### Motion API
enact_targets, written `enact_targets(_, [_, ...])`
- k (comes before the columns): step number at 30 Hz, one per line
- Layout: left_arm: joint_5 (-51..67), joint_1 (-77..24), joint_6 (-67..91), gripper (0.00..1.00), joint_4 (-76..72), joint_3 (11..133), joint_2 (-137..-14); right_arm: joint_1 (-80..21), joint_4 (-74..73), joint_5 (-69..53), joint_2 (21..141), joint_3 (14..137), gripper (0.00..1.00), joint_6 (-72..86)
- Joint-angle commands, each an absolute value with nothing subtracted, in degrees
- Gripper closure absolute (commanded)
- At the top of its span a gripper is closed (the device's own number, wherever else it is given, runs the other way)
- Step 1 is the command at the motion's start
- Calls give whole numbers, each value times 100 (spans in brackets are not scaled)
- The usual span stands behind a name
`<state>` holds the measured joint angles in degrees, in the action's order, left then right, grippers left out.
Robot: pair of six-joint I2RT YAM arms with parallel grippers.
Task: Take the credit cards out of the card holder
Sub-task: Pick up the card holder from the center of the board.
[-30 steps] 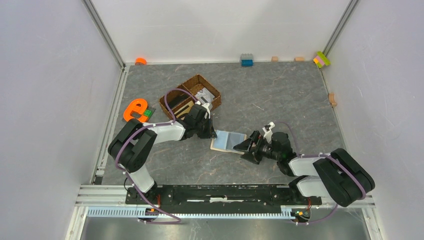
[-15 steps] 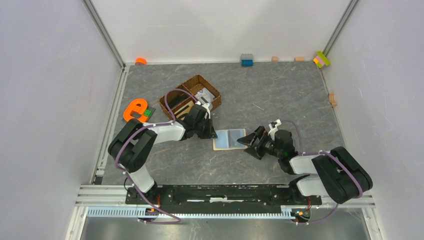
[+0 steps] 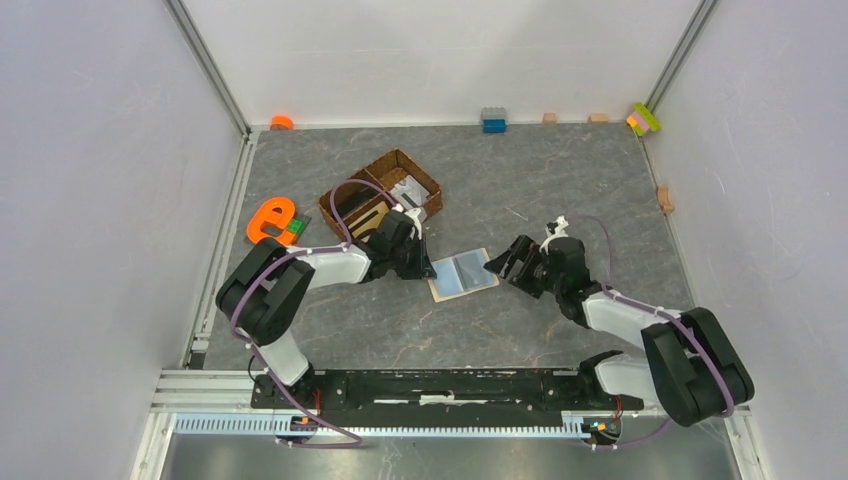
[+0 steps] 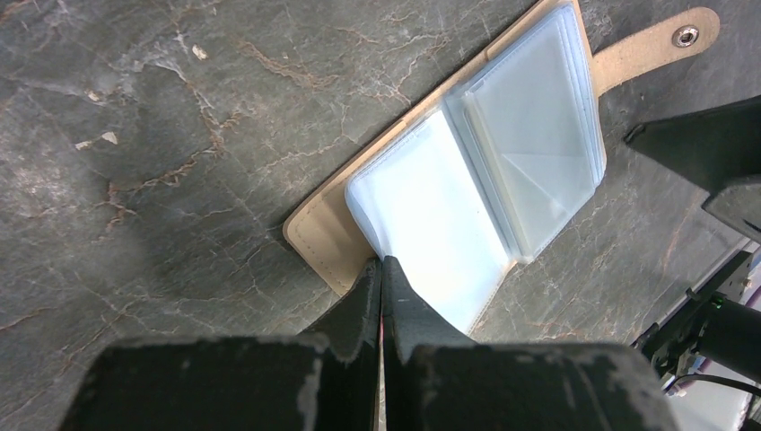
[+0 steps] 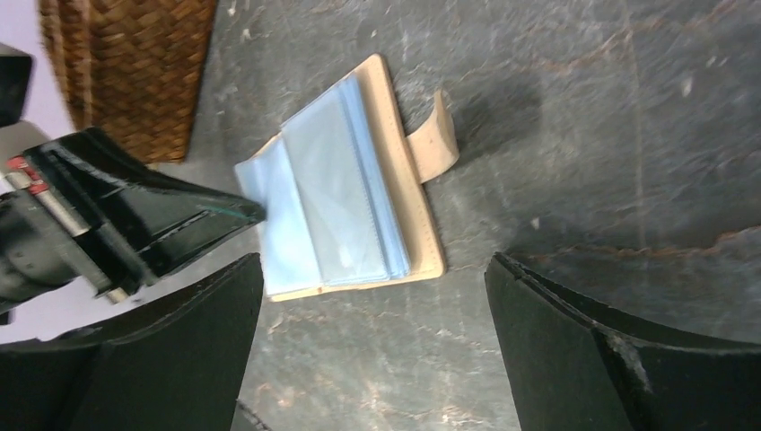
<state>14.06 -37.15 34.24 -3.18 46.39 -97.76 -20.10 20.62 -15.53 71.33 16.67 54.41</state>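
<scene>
Backing off the card holder (image 3: 462, 273), my right gripper (image 3: 503, 268) had swung away from its tab edge, and the holder had turned slightly. That gripper's jaws stood wide and empty. My left gripper (image 4: 380, 269) was pinched shut on the card holder at a corner of its clear sleeves (image 4: 529, 153). It lay open on the table (image 3: 560, 180), near the wicker basket (image 3: 382, 195).
</scene>
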Motion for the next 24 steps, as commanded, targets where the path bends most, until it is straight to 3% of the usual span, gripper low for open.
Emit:
enact_targets(1, [1360,-3762,3485,97,-124,4555,-9732,-1966,725,-865,7245,2258,2,4379])
enact_targets(13, [1367,-3762,3449,97,-112,4581,-9762,-2092,1667,-2722,8453,2522,2,4332])
enact_targets(19, [1412,-3762,3441,97,-110,4621,-9891,-2127,1650,-2221,8486,2497,17,4159])
enact_targets(24, [1486,-3779,3436,98,-106,4663,-9952,-2148,2541,-3047,8842,2280,25,4524])
